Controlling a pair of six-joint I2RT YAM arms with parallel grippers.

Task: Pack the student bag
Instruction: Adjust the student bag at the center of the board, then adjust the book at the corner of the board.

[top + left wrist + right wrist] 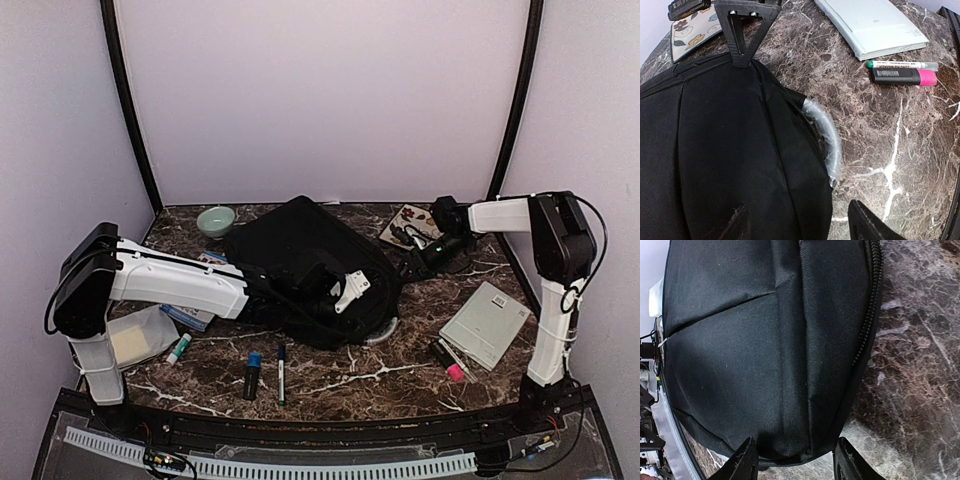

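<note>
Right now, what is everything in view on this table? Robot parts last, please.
backpack: one, black, centre
bowl: one, pale green, far left
patterned card: one, floral, far right
booklet: one, pale grey, right
pink highlighter: one, black with a pink cap, by the booklet
marker: one, white with a green cap, beside the pink highlighter
blue highlighter: one, black with a blue cap, front
pen: one, dark, front
small tube: one, white with a green cap, front left
white box: one, left
left pincer: open, over the backpack's edge
right pincer: astride the backpack's end
</note>
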